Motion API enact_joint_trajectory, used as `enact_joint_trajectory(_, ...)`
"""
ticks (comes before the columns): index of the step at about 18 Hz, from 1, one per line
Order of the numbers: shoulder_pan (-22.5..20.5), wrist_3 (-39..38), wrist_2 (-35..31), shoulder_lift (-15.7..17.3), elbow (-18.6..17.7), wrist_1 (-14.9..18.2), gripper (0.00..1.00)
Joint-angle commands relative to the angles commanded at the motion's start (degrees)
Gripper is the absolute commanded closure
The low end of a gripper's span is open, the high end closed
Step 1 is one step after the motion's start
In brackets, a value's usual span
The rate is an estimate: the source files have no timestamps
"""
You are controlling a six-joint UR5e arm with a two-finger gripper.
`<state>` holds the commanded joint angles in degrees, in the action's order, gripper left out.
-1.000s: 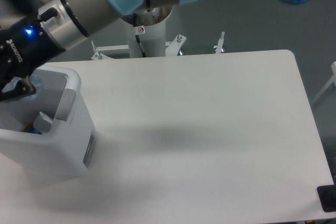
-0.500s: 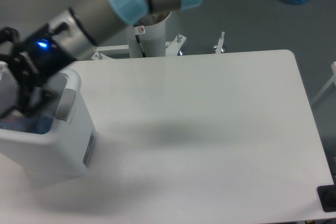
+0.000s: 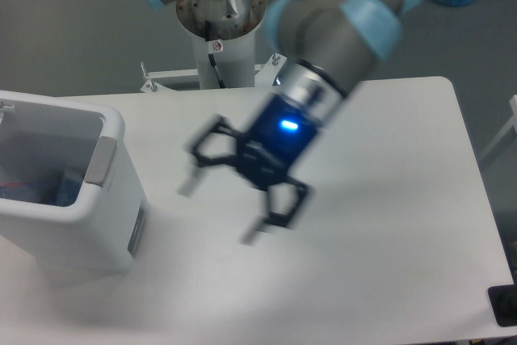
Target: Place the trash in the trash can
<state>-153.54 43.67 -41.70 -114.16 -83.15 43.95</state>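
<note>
Inside trash can (image 3: pixel 113 191), trash (image 3: pixel 48 189) (mostly hidden)

The blurred pincer (image 3: pixel 220 214) points nearly sideways, fingers spread wide, holding nothing.

Light: bright, even, from overhead
Shadows: soft grey patch on the table (image 3: pixel 388 280) under the gripper (image 3: pixel 220 206)
Blur: gripper and its fingers (image 3: pixel 188 184) smeared by motion; the trash can (image 3: pixel 97 232) at the table's left edge sharp
Glare: blue lamp on the wrist blown out

trash can (image 3: pixel 77 224): white, grey panel | hand (image 3: pixel 220 210): black, blue light | table (image 3: pixel 388 224): white
</note>
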Motion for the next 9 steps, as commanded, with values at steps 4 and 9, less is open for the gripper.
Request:
enact_joint_trajectory(4,-0.18,7.72,-20.93,-2.20,0.36,0.17,0.00)
enact_joint_trajectory(9,-0.18,9.33,-27.10,-2.21,-0.16,2.19,0.00)
